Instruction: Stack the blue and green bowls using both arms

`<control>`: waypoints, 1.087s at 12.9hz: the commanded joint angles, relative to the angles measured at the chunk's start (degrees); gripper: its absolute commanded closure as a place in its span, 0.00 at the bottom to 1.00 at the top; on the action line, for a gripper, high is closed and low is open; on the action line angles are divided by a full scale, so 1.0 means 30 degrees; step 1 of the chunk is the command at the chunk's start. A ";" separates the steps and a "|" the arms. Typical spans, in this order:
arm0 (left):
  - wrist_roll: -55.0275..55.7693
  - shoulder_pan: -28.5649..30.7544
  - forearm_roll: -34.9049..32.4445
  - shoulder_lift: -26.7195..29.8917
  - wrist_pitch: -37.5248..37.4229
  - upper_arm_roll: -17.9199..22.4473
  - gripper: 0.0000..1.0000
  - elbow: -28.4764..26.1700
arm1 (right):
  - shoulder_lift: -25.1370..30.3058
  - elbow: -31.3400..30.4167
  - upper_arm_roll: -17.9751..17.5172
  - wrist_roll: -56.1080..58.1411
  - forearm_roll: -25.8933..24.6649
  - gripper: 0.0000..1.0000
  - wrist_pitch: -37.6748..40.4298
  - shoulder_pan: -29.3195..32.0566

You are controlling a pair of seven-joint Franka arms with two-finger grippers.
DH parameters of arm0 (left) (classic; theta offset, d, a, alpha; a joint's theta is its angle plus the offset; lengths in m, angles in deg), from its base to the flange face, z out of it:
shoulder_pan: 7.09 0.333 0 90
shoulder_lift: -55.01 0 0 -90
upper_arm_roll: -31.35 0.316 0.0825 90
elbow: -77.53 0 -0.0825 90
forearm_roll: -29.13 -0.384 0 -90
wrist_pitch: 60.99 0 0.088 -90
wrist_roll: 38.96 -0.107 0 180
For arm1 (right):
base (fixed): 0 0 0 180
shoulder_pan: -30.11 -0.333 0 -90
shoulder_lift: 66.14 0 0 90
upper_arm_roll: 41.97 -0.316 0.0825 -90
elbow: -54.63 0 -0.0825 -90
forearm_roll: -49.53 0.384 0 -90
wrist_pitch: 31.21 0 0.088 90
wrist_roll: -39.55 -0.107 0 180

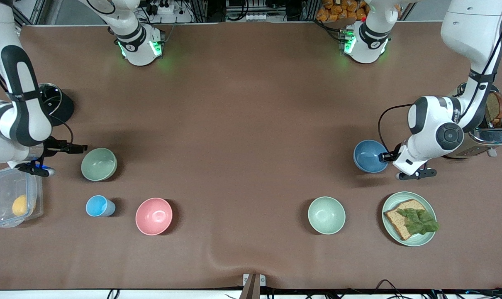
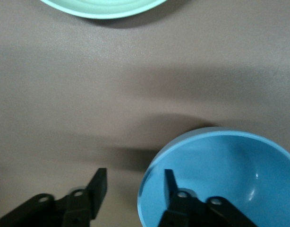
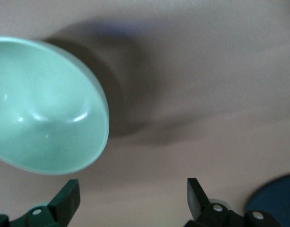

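The blue bowl (image 1: 369,155) stands upright toward the left arm's end of the table. My left gripper (image 1: 387,157) is open at its rim. In the left wrist view the gripper (image 2: 135,177) straddles the blue bowl's (image 2: 230,179) rim, with one finger inside and one outside. The sage-green bowl (image 1: 98,164) stands upright toward the right arm's end. My right gripper (image 1: 73,147) is open and empty beside it, apart from it. In the right wrist view the green bowl (image 3: 46,109) lies off to one side of the gripper (image 3: 131,189), not between the fingers.
A pink bowl (image 1: 153,216), a light-blue cup (image 1: 99,206), a pale mint bowl (image 1: 326,215) and a green plate (image 1: 429,207) with bread and lettuce lie nearer the front camera. A clear container (image 1: 2,182), a black round thing (image 1: 64,106) and a toaster (image 1: 489,135) stand at the table's ends.
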 commanded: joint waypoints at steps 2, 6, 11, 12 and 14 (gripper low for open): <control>0.0597 0.0152 -0.0346 -0.0135 0.0277 -0.0175 0.55 -0.0172 | -0.0525 -0.0911 -0.0305 0.0166 0.0375 0.00 -0.1378 -0.0241; 0.0977 0.0035 -0.0346 -0.0223 0.0277 -0.0175 1.00 0.0003 | -0.1522 -0.0853 -0.0305 0.0224 0.0434 0.00 -0.2754 -0.0742; 0.0978 -0.0023 -0.0375 0.0506 0.0101 -0.0380 1.00 0.0238 | -0.2608 -0.0794 -0.0334 0.0225 0.0464 0.46 -0.4395 -0.0828; 0.0920 -0.0024 -0.0375 0.0770 0.0043 -0.0409 1.00 0.0499 | -0.2667 -0.0765 -0.0334 0.0225 0.0464 0.73 -0.4425 -0.0915; 0.0890 0.0034 -0.0375 0.1589 -0.0482 -0.0875 1.00 0.0648 | -0.2668 -0.0765 -0.0334 0.0225 0.0464 0.82 -0.4426 -0.0916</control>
